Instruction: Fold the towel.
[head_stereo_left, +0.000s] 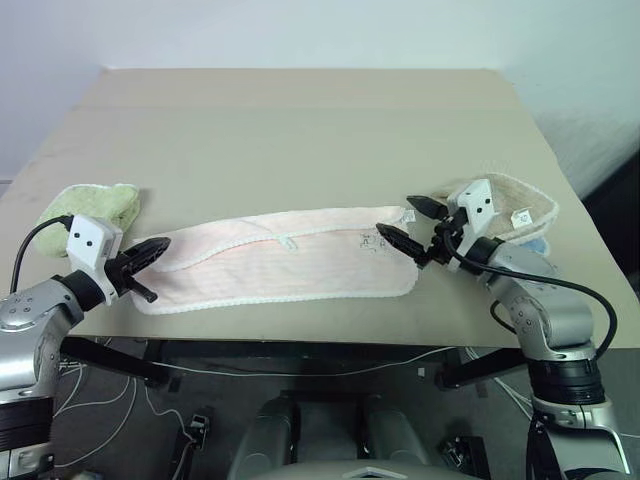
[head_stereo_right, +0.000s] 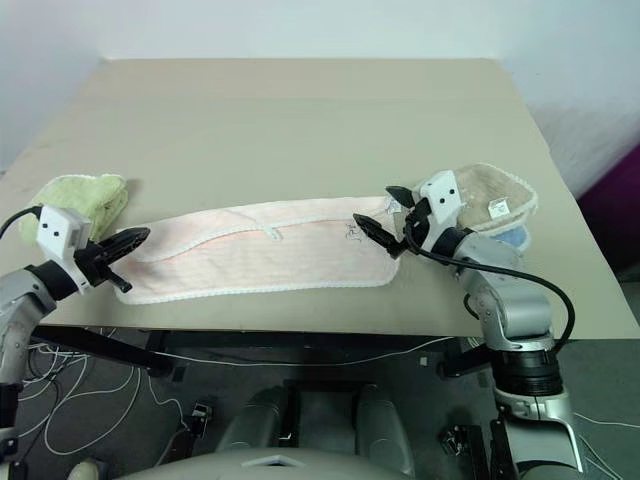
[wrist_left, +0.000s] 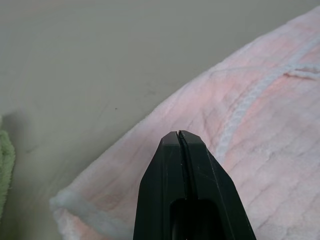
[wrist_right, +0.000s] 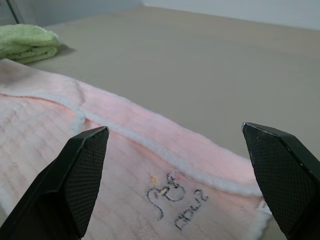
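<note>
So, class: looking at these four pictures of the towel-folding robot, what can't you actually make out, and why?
- Embroidered marks on the towel: right wrist view, too small and sketchy to read.
- Print on the beige towel's tag: head views, too small.
- Blue thing under the beige towel: mostly covered.
- The cloth right behind the shut left gripper: left wrist view, its own fingers hide it.
- Green towel: left wrist view, cut off by the frame edge.

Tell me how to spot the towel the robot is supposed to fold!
Look at the tan table, along its near edge. The towel is the long pale pink strip with white trim lying flat between the two grippers. The green towel and beige towel beside it are small folded bundles.
</note>
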